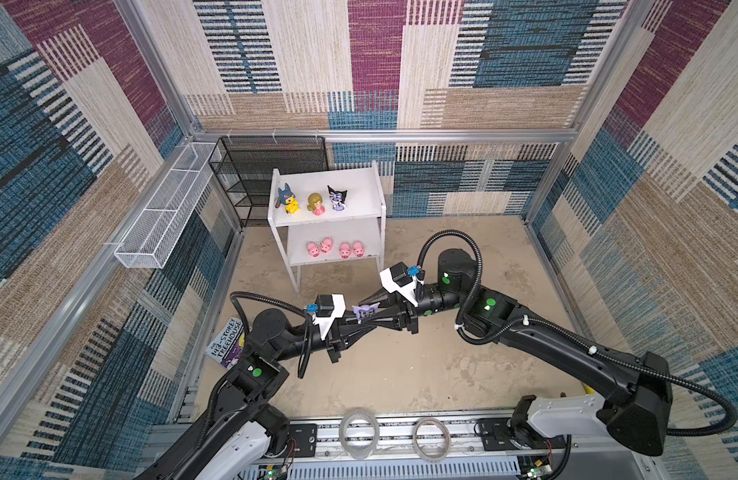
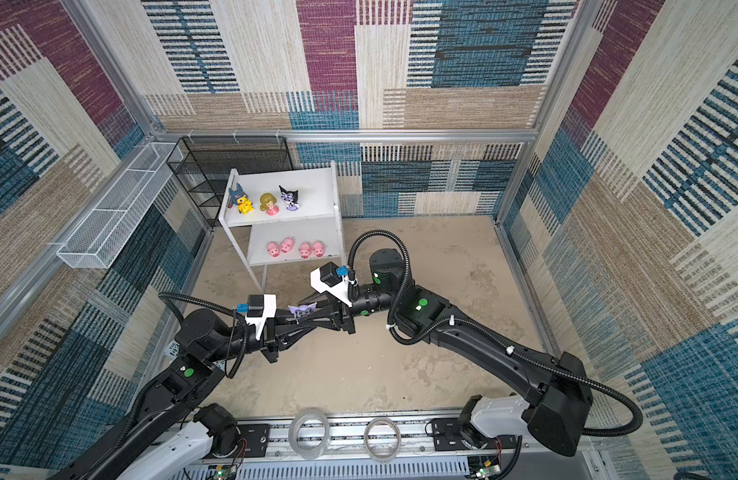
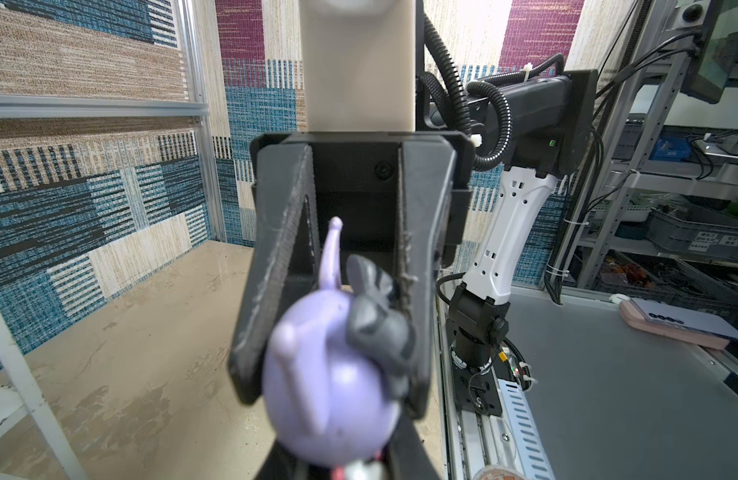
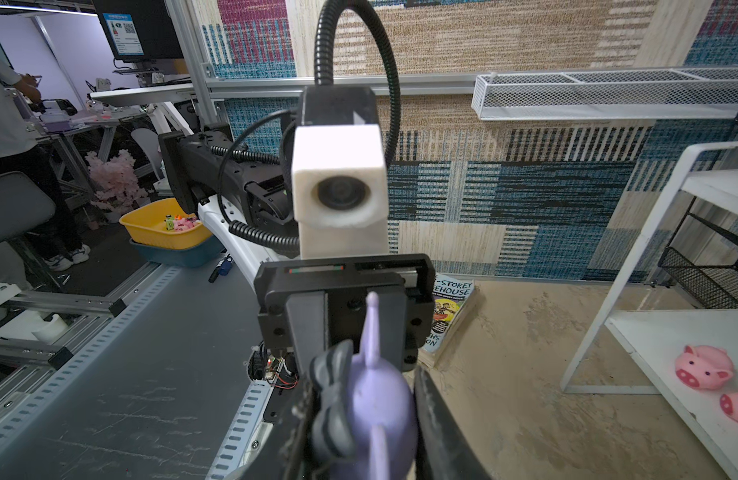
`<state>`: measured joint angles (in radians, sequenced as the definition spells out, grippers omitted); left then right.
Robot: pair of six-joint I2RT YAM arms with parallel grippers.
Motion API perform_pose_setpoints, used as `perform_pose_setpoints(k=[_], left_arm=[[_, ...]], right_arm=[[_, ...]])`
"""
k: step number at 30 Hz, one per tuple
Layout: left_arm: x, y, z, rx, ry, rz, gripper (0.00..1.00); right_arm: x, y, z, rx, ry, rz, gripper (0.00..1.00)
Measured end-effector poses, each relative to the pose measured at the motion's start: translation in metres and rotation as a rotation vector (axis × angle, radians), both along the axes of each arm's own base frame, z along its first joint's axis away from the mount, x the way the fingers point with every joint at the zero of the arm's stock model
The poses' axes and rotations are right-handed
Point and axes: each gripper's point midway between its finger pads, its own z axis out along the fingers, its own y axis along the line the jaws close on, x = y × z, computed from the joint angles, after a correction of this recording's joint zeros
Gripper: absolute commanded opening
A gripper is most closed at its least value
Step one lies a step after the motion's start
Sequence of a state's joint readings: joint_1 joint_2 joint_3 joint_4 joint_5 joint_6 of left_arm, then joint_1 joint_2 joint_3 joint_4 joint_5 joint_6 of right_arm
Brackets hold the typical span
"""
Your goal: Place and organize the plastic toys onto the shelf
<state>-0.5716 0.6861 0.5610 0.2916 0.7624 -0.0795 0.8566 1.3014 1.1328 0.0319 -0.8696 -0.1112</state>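
Observation:
A purple toy point(image 1: 366, 311) with a grey striped bow hangs above the floor between my two grippers, which meet tip to tip. My left gripper point(image 1: 361, 321) is shut on its lower end; its own fingers barely show under the toy point(image 3: 334, 395) in the left wrist view. My right gripper point(image 1: 371, 309) is shut round the toy's head point(image 4: 371, 415), one finger against the bow. The white shelf point(image 1: 359, 183) stands behind. Its top board carries a yellow blue-hooded figure point(image 1: 287, 200), a blond doll point(image 1: 316, 203) and a black-and-purple figure point(image 1: 337, 198). Several pink pigs point(image 1: 326, 245) line the lower board.
A black mesh rack point(image 1: 267, 174) stands left of the shelf, and a long white wire basket point(image 1: 167, 212) hangs on the left wall. A paperback book point(image 1: 228, 343) leans by the left arm. Two tape rolls point(image 1: 359, 432) lie on the front rail.

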Motion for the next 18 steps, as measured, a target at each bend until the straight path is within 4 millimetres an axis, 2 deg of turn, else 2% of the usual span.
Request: perform_pose_setpoints(k=[3,4,5,12,18], left_arm=[[0.0,0.0,0.001,-0.003,-0.006,0.003,0.51],[0.001,0.001,0.002,-0.004,-0.007,0.01,0.77],[0.001,0.002,0.002,-0.005,-0.007,0.02,0.99],[0.012,0.017,0.012,0.041,-0.006,0.16,0.99],[0.041,0.039,0.008,0.143,0.048,0.382,0.99]], right_arm=[[0.002,0.0,0.002,0.002,-0.002,-0.01,0.27],[0.006,0.001,0.004,0.003,-0.007,-0.03,0.27],[0.01,0.001,0.007,0.006,-0.011,-0.044,0.27],[0.061,-0.011,0.033,0.04,-0.056,-0.2,0.27],[0.115,-0.019,0.066,0.08,-0.114,-0.362,0.27]])
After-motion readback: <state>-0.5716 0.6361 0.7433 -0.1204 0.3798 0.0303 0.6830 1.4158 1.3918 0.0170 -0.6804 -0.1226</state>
